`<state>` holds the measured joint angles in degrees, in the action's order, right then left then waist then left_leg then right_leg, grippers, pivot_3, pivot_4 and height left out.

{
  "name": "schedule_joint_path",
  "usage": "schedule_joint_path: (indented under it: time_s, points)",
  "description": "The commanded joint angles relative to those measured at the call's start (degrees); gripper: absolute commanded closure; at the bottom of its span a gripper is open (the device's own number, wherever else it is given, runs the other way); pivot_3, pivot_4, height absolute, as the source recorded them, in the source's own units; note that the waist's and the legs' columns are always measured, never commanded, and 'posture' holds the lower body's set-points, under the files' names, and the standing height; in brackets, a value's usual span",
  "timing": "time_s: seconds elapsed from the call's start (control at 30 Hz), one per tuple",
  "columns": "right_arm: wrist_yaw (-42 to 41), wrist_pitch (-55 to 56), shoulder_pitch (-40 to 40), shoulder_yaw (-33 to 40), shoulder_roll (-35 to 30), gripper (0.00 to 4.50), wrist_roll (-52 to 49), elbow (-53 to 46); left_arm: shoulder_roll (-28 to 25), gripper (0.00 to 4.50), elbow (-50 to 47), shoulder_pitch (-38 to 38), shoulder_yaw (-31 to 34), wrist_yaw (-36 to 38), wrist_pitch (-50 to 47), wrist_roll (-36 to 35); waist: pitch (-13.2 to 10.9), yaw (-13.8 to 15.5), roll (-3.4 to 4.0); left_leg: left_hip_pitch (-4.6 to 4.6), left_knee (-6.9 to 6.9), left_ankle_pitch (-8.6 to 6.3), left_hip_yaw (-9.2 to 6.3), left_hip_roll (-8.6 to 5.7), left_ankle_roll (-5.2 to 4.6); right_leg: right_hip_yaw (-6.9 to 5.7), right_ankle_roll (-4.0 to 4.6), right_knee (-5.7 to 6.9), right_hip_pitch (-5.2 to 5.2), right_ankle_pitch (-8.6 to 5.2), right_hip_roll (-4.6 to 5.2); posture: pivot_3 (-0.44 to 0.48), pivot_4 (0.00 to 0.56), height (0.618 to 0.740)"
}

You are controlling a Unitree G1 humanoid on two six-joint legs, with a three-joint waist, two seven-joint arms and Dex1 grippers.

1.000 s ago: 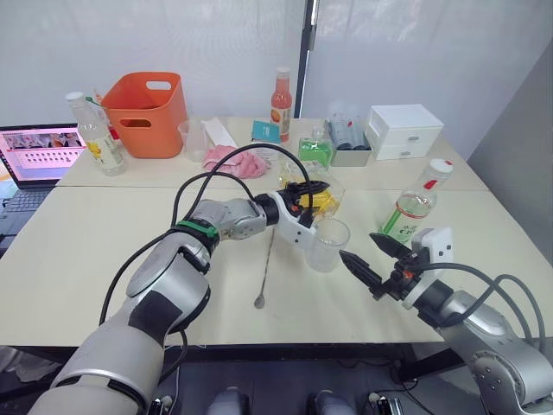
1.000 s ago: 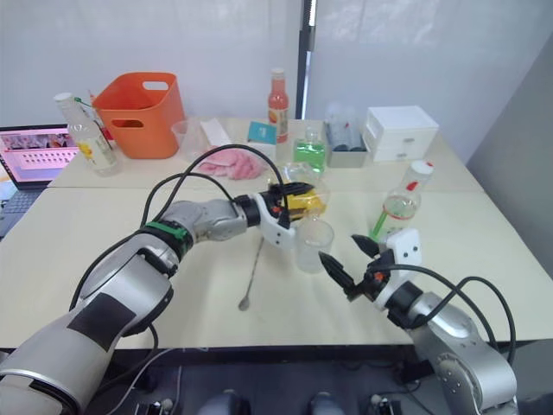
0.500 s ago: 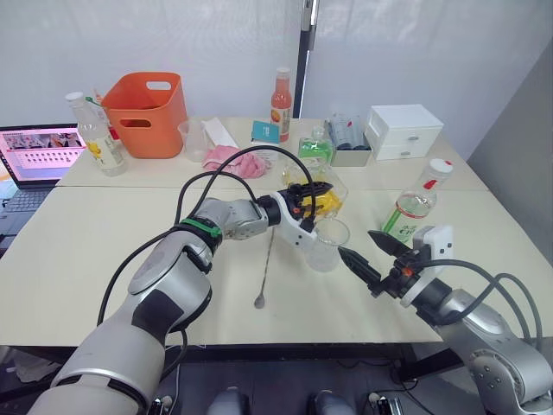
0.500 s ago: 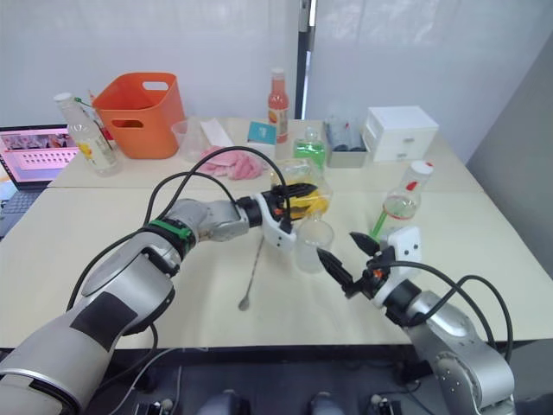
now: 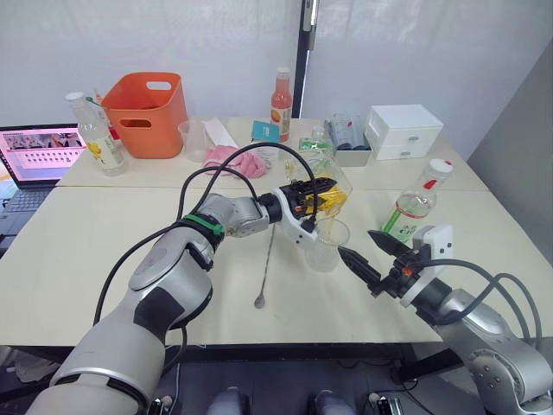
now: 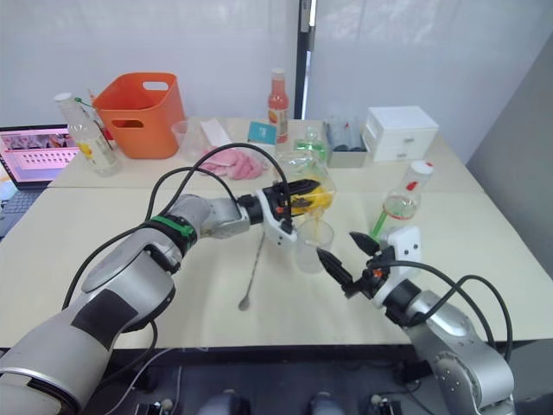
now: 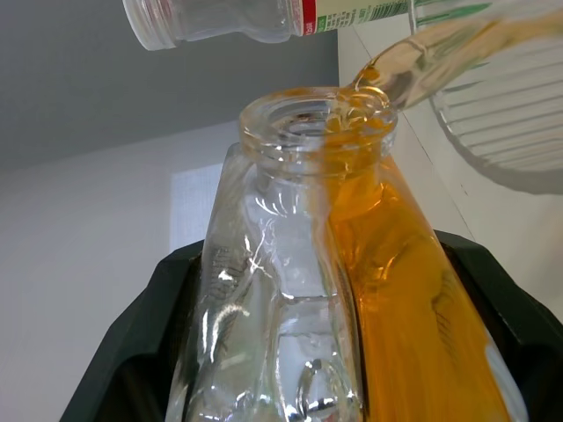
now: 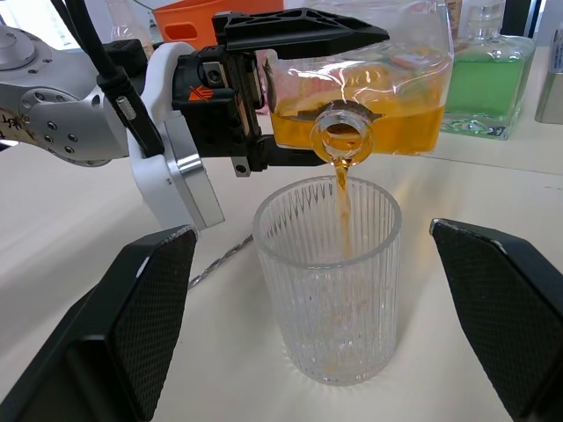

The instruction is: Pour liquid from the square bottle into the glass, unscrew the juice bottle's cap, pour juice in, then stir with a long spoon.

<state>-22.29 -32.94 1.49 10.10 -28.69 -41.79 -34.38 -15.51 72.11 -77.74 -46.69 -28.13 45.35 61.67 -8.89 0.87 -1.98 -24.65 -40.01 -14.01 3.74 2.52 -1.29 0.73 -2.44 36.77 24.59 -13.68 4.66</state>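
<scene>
My left gripper [image 5: 316, 194] is shut on the square bottle [image 5: 327, 195], holding it tipped on its side with the mouth over the glass [image 5: 327, 245]. A thin stream of orange liquid runs from the bottle's neck [image 8: 342, 141] into the glass [image 8: 327, 290], where a little lies at the bottom. The right gripper [image 5: 355, 242] stands open just right of the glass, and its fingers [image 8: 141, 308] flank it without touching. Further right stands the juice bottle [image 5: 412, 209] with its cap [image 5: 441, 166] on. The long spoon [image 5: 265, 264] lies on the table to the left of the glass.
At the back of the table are an orange basket [image 5: 147, 102], a measuring cup [image 5: 192, 138], a pink cloth [image 5: 235, 161], a tall orange-red bottle [image 5: 281, 97], a green square bottle [image 8: 489, 83] and a white drawer box [image 5: 404, 130]. A laptop [image 5: 39, 151] and a yellow-labelled bottle [image 5: 97, 137] stand far left.
The left gripper has tipped the square bottle further over the glass, and orange liquid now streams in. The right gripper has stayed in place.
</scene>
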Motion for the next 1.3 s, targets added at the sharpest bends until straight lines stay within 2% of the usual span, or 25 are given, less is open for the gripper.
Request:
schedule_joint_path:
  time_s: [0.03,0.37,0.83,0.93,1.1,1.3]
  points:
    - [0.2,0.2,0.3,1.0,0.1,0.00,-0.9,-2.3,0.3,1.70,-1.4,-4.0,1.3,-2.8,-0.9,-1.3,0.0,0.0,0.00,0.00,-0.01,0.00,0.00,0.00,0.00,0.00,0.00,0.00,0.00,0.00,0.00,0.000,0.150,0.715]
    - [0.1,0.4,0.2,1.0,0.1,0.00,-0.7,-2.3,0.3,1.70,-1.3,-4.0,1.1,-2.7,-0.8,-1.3,0.0,0.0,0.00,0.00,-0.03,0.00,0.00,0.00,0.00,0.00,0.00,0.02,0.00,0.00,0.00,0.000,0.150,0.715]
    - [0.2,0.6,0.4,1.0,0.4,0.00,-0.2,-1.6,0.7,1.70,-0.4,-2.1,4.8,5.9,3.2,-7.9,0.0,0.0,0.00,0.00,-0.06,0.00,0.00,0.00,0.00,0.00,0.00,0.04,0.00,0.00,0.00,0.000,0.150,0.715]
    - [0.3,0.6,0.5,1.1,0.5,0.00,-0.2,-1.3,0.7,1.70,0.1,-1.8,7.2,10.5,4.6,-11.4,0.0,0.0,0.00,0.00,-0.07,0.00,0.00,0.00,0.00,0.00,0.00,0.05,0.00,0.00,0.00,0.000,0.150,0.715]
    - [0.4,0.4,1.2,1.6,0.7,0.00,-0.9,-0.6,0.9,1.70,0.7,-0.6,13.4,23.7,7.1,-20.3,0.0,-0.1,0.00,0.00,-0.09,0.00,0.00,0.00,0.00,0.00,0.00,0.08,0.00,0.00,0.00,0.000,0.150,0.715]
    - [0.0,0.3,2.4,1.8,0.7,0.00,-1.0,0.8,2.6,1.70,-0.7,1.3,27.4,48.7,2.6,-39.8,0.0,-0.1,0.01,-0.01,-0.22,0.00,0.01,0.01,0.00,0.00,0.01,0.24,0.00,0.00,0.00,0.000,0.150,0.715]
